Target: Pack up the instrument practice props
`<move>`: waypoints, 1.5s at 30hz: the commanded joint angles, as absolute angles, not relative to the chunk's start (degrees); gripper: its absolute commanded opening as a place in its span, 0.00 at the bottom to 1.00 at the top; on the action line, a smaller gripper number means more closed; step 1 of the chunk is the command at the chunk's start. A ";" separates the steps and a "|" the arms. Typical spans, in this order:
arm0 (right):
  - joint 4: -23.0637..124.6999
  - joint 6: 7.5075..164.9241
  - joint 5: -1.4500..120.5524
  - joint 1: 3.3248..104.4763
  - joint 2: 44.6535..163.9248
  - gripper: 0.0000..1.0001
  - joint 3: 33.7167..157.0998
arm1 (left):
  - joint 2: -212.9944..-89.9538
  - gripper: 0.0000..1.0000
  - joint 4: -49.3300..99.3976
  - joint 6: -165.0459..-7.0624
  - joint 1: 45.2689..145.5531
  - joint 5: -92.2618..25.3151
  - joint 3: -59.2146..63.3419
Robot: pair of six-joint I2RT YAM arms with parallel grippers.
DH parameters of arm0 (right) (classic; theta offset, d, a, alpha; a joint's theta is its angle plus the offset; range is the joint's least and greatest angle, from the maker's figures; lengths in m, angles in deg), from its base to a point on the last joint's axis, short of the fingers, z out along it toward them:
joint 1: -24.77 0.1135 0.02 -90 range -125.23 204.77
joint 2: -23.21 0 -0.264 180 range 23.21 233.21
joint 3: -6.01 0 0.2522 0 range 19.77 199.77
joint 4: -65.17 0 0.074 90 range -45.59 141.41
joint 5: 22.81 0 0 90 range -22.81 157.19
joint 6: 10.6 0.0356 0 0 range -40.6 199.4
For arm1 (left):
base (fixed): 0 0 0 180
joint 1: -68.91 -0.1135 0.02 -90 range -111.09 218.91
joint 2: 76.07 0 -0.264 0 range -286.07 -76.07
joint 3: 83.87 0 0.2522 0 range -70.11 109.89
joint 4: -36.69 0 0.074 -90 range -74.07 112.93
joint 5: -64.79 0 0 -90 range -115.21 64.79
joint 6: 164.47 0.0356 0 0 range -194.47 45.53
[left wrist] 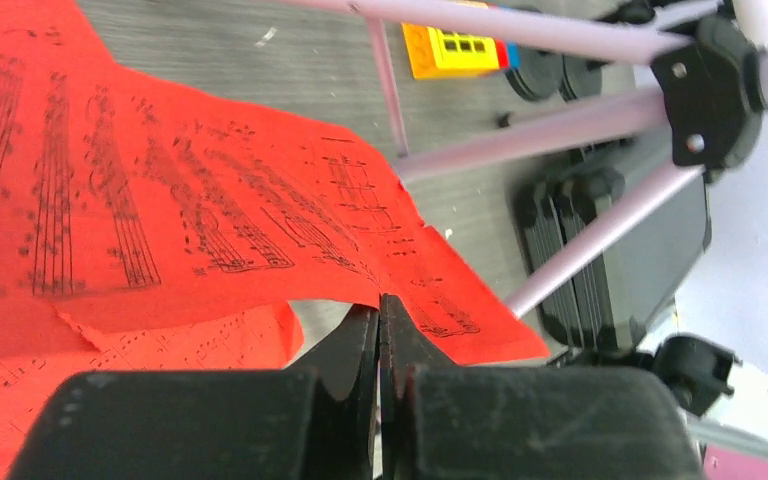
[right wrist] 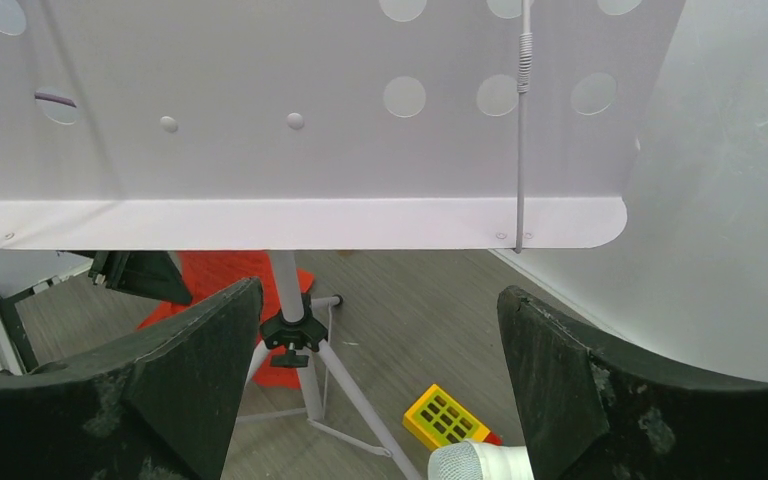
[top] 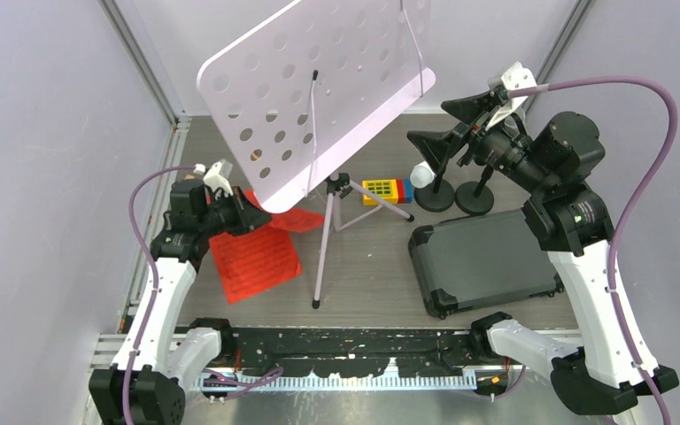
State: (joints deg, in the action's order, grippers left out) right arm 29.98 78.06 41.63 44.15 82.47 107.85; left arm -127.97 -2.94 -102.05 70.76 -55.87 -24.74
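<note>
My left gripper [left wrist: 382,312] [top: 253,218] is shut on the edge of a red sheet-music page [left wrist: 190,190], held lifted off the table. Another red page [top: 253,258] [left wrist: 140,352] lies flat below it. The pale lilac perforated music desk [top: 319,80] [right wrist: 290,160] stands tilted on its tripod legs [top: 326,243] [left wrist: 560,130] in the middle. My right gripper [top: 449,124] [right wrist: 380,290] hangs open in the air beside the desk's right end, above a white microphone [top: 422,174] [right wrist: 475,463]. The microphone sits in one of two black round-based holders [top: 435,197], [top: 475,202].
A dark rectangular hard case [top: 487,261] [left wrist: 610,270] lies shut at the right front. A yellow toy block [top: 381,190] [right wrist: 447,415] [left wrist: 455,50] rests beside the tripod. Grey walls enclose the table on three sides.
</note>
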 commanded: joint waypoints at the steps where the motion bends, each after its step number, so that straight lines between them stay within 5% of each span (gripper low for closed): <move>1: 32.43 79.17 40.43 44.10 82.31 0.92 107.80 | -127.21 0.00 -5.93 -97.72 70.00 -64.45 -22.70; 14: 32.03 79.34 38.96 44.11 82.95 0.91 108.00 | -142.71 0.00 -32.85 -88.68 69.18 -51.56 -9.74; 27: 32.42 80.90 38.25 44.13 83.39 0.90 108.03 | -145.69 0.05 -39.36 -89.30 66.29 -36.19 -6.29; 29: 32.26 80.91 38.20 44.11 83.27 0.90 108.06 | -146.52 0.16 -39.55 -89.40 66.36 -36.07 -6.06; 31: 32.08 80.71 38.35 44.11 83.05 0.90 107.90 | -146.47 0.45 -39.50 -89.61 66.35 -35.00 -5.79; 34: 32.00 80.48 38.62 44.11 82.78 0.90 107.64 | -145.59 0.74 -39.47 -89.85 66.32 -32.09 -5.51; 45: 31.94 81.25 39.69 44.11 82.34 0.90 106.70 | -141.14 0.86 -40.53 -90.87 66.33 -25.68 -1.20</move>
State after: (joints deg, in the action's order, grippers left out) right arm 29.94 79.94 39.40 44.15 83.33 106.93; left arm -144.58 -39.77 -90.24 66.63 -29.14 -5.33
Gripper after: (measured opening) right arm 0.901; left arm 0.858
